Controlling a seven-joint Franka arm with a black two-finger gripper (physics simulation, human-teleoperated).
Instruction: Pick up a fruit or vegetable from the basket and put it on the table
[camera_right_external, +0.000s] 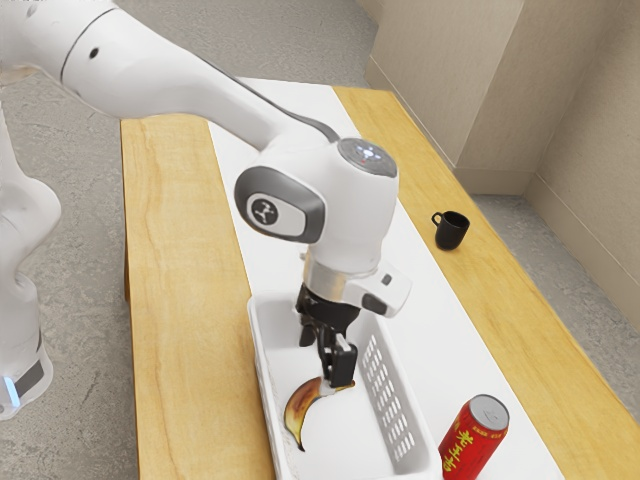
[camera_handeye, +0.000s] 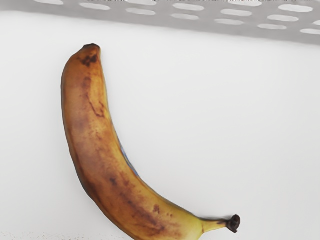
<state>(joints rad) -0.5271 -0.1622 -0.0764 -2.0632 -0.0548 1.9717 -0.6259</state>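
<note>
The banana lies on the floor of the basket, curved, its blunt tip toward the slotted wall and its stem pointing away from that wall. The gripper is low inside the basket, right by the banana; from this angle, I cannot tell whether the fingers are apart, together or on the fruit.

The step in hand looks to be the grasp. Before closing, centre the gripper over the thick middle of the banana, since a hold near either end would let the heavy part swing. Turn the hand so it closes across the curve at that spot, not along it. Go down straight, deep enough to reach past the fruit's widest part, but ease off before pressing into the basket floor. Close gently, as the rounded skin may roll. Then lift straight up until both drooping ends would pass the basket's rim.

Outward from the basket, a red can stands just beside its slotted side, and a black mug farther off. The bare wood of the table, on the basket's opposite side from the can, would suit a low, soft release.
</note>
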